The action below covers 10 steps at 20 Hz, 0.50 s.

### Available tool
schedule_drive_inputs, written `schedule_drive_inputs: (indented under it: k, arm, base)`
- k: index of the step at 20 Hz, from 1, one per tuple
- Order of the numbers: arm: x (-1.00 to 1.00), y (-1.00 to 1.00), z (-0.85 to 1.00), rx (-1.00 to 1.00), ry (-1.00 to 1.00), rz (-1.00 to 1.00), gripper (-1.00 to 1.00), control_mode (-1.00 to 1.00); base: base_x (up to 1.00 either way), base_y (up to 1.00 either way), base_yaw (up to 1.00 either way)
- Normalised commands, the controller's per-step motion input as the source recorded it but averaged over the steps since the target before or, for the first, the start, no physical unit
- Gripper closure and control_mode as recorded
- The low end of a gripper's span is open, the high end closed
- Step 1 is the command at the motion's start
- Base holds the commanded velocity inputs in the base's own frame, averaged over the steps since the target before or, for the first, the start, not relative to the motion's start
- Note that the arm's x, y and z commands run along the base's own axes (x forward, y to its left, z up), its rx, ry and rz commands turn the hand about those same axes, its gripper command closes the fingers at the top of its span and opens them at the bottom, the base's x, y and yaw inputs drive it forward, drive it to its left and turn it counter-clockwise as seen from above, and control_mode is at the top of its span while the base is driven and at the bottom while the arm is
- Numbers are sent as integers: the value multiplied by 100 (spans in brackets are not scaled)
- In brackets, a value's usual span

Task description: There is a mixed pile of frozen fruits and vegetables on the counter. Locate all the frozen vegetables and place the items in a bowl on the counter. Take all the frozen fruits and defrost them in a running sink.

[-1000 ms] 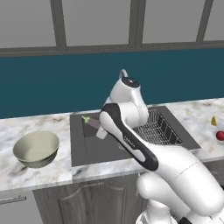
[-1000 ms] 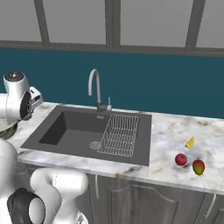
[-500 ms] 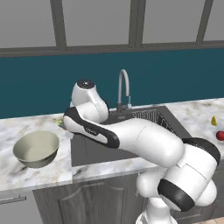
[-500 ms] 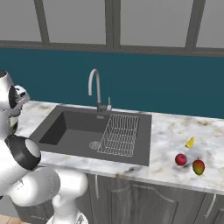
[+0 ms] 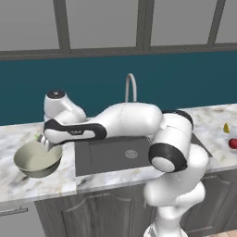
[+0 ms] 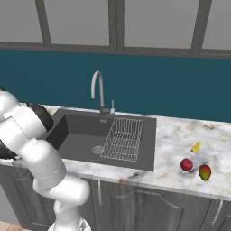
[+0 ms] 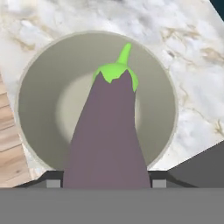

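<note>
Purple eggplant (image 7: 109, 131), clamped in the hand (image 7: 105, 183), hangs directly above the bowl (image 7: 39, 96), stem pointing sideways across it.

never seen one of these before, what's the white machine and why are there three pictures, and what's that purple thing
It is a rendered kitchen, not a real one. The white machine is a robot arm on a driving base, ending in a two-finger gripper. Two cameras ride on the base behind the arm, one to its left and one to its right, so they show the same scene from two sides. The third sits on the hand and looks along the gripper.

The purple thing is an eggplant with a green cap, held in the gripper above a pale bowl on the marble counter. In the middle is a dark sink with a wire rack and faucet. Further right lie a yellow piece, a red fruit and an orange-red fruit.
</note>
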Motion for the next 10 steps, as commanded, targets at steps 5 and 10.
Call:
schedule_drive_inputs:
  k: [5, 10]
  arm:
    - [24, 72, -87, -7, 0, 0, 100, -100]
    - [31, 55, -55, -1, 0, 0, 100, -100]
  base:
    - [0, 0, 0]
    - [0, 0, 0]
